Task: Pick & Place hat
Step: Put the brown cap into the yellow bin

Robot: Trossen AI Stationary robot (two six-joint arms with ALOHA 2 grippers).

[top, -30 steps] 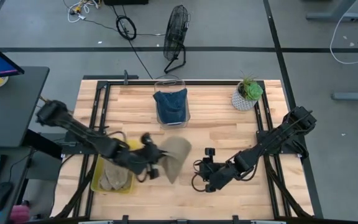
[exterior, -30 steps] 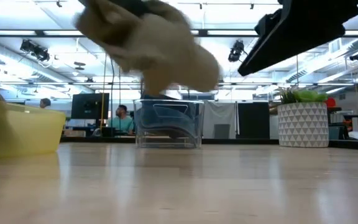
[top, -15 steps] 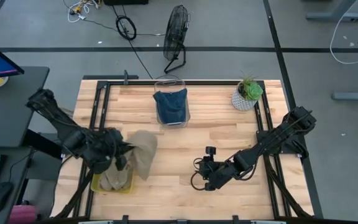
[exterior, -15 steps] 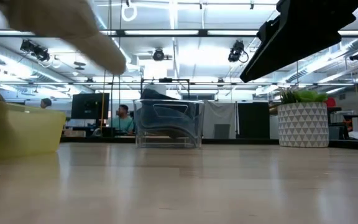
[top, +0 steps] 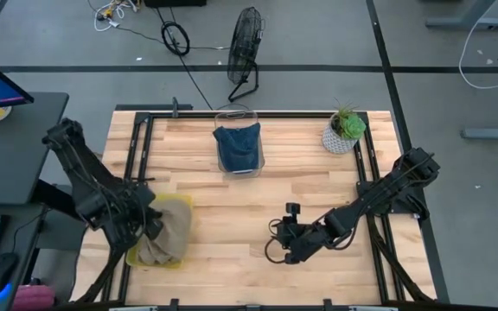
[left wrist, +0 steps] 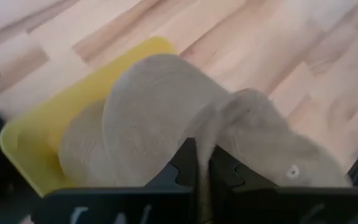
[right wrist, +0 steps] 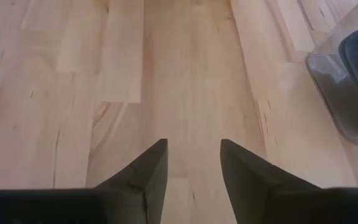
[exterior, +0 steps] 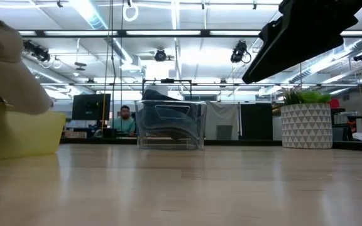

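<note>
My left gripper (top: 150, 222) is shut on a tan hat (top: 169, 226) over the yellow bin (top: 182, 203) at the table's near left corner. The low view shows this hat (exterior: 5, 69) at the bin's rim (exterior: 24, 132). A second tan hat (top: 148, 251) lies inside the bin. My right gripper (top: 275, 248) is open and hovers low over bare wood near the table's near middle, touching nothing. Its fingers frame only tabletop in the right wrist view (right wrist: 192, 158). My left gripper pinches a raised fold of the tan hat's crown (left wrist: 205, 127) between its two shut fingers. The hat spreads out below and beyond the fingers, over the yellow bin (left wrist: 23, 140) and the hat inside it. Whether it rests on them I cannot tell.
A clear container holding a blue hat (top: 238, 147) stands at the far middle, also visible in the low view (exterior: 170, 124). A potted plant in a white pot (top: 344, 131) sits at the far right. Bare wood lies between the bin and my right gripper.
My left gripper has carried the tan hat from the table's near middle toward the left edge and down, until it is over the yellow bin. The hat hung high in the low view and now sits at the bin's rim. My right arm has kept still.
</note>
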